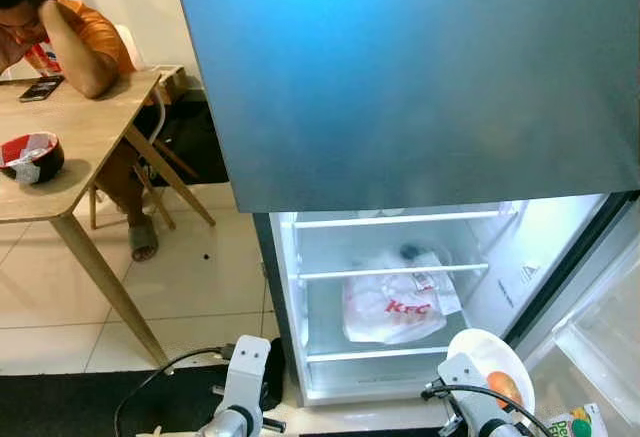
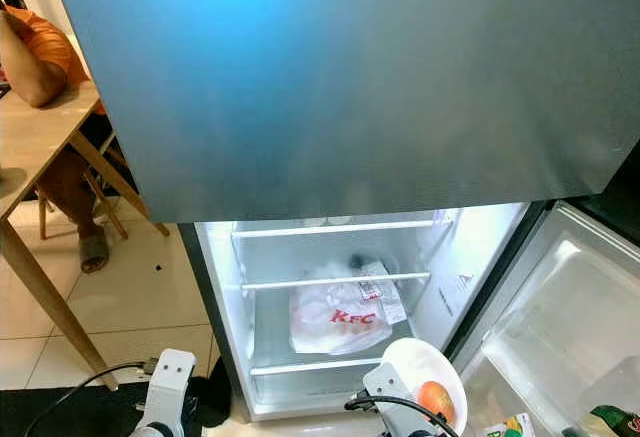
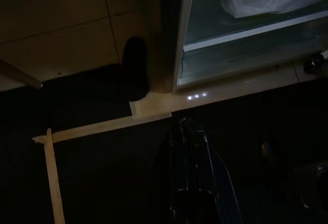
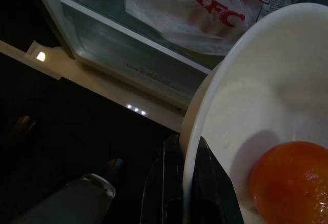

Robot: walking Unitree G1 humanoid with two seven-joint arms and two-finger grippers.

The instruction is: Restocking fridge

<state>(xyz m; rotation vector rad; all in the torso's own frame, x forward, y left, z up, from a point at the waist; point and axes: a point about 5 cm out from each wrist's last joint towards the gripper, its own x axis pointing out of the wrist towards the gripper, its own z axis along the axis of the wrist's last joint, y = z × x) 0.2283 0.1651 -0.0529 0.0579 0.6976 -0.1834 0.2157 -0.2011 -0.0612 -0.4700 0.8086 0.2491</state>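
Right wrist view: right claw point(image 4: 180, 183), fingers clenched on the rim of a white bowl point(image 4: 266, 96) holding an orange fruit point(image 4: 289, 180); the rim passes between the two black fingers.

Head views: bowl point(image 1: 490, 359) held low in front of the open fridge point(image 1: 400, 287), just outside its lower compartment, right arm raised at the bottom edge. White KFC bag point(image 1: 392, 307) lies on the lower glass shelf (a dark item behind it cannot be identified). Fridge door point(image 2: 560, 317) swung open to the right.

Left wrist view: dark; left claw point(image 3: 195, 147) points at a black floor mat point(image 3: 102, 183) marked with pale tape point(image 3: 102, 126), near the fridge's lower corner. Cannot tell whether it is released or clenched.

Room: pale tiled floor point(image 1: 200, 287); wooden table point(image 1: 80, 137) at left bearing a dark bowl point(image 1: 32, 157) and a phone point(image 1: 42, 87); a person in an orange shirt point(image 1: 85, 37) leaning on it.
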